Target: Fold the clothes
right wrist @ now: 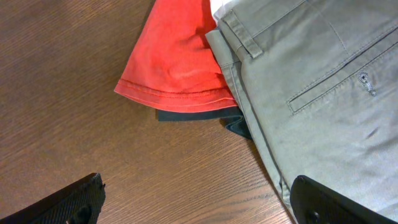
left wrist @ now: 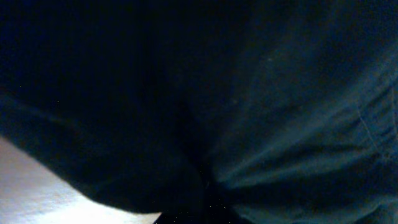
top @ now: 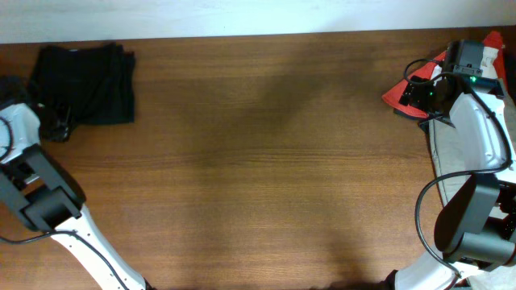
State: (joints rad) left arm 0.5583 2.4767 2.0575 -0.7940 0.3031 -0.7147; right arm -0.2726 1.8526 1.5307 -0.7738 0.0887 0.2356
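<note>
A folded black garment (top: 89,80) lies at the table's far left corner. My left gripper (top: 55,127) is at its near left edge; the left wrist view is filled by dark cloth (left wrist: 249,112), and its jaws are hidden. At the far right lies a pile: a red garment (top: 411,89) (right wrist: 174,62), grey-green trousers (right wrist: 311,93) and a dark navy piece (right wrist: 199,116) under them. My right gripper (right wrist: 196,199) is open and empty, hovering over the pile's edge, one finger above bare wood, the other above the trousers.
The brown wooden table (top: 258,161) spans the view. A white wall runs along the far edge (top: 242,16). Black cables loop from the right arm (top: 427,209).
</note>
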